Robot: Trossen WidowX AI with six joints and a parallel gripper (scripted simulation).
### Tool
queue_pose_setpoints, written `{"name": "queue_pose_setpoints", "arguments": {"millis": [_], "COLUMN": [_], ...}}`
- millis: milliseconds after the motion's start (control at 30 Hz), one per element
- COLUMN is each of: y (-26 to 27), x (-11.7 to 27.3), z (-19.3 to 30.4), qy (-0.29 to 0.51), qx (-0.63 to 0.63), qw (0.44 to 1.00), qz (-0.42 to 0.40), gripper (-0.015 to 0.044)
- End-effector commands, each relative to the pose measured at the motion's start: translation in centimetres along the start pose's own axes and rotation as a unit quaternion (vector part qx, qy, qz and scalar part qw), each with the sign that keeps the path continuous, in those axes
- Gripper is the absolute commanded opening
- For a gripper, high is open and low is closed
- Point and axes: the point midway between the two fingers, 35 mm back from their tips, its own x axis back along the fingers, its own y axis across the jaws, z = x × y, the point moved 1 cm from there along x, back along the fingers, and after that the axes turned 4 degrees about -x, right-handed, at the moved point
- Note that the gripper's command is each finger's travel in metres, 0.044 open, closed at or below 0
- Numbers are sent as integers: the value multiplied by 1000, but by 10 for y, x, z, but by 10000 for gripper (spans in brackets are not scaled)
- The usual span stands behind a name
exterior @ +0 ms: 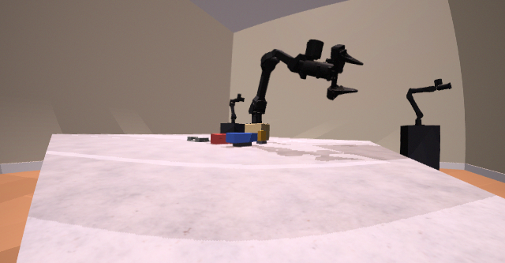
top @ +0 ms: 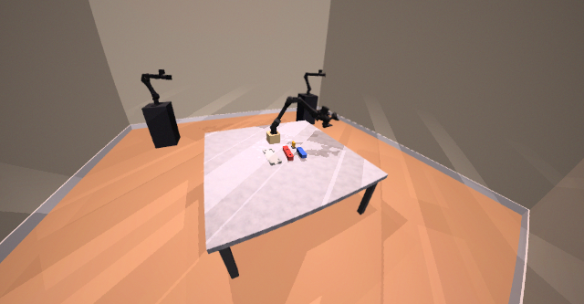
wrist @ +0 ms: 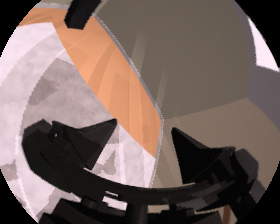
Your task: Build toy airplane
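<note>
A red block (top: 287, 152) (exterior: 218, 138), a blue block (top: 301, 152) (exterior: 241, 137) and a small orange piece (top: 293, 144) (exterior: 262, 136) lie close together on the white table (top: 274, 204) (exterior: 237, 192), in front of the arm's tan base (top: 273, 137) (exterior: 257, 128). A flat pale plate (top: 273, 157), low and dark in the exterior view (exterior: 198, 139), lies just left of the red block. My gripper (top: 333, 119) (exterior: 357, 77) (wrist: 144, 125) is open and empty. It hangs high in the air by the table's far right edge, well away from the parts. The wrist view shows only table, floor and wall.
Two black pedestals with small camera arms stand on the orange floor, one (top: 161, 123) (exterior: 420, 144) beside the table and one (top: 307, 103) (exterior: 233, 126) behind my base. A darker grey patch (top: 326, 149) (exterior: 316, 152) marks the table to the right of the parts.
</note>
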Motion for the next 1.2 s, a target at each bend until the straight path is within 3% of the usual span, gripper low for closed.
{"name": "queue_pose_setpoints", "arguments": {"millis": [0,200,400,633,900,967,1167], "y": [-9,-3,18,62,122,127,135], "x": [32,97,177,282,393,401,397], "z": [51,133,195,233,228,225,233], "qy": [80,217,340,460,543,548,548], "qx": [-114,-311,-492,-665,-770,-773,-773], "qw": [990,925,800,580,275,250,250], "qz": [-7,-1,33,102,192,199,199], "gripper": [440,440,440,440,440,440,440]}}
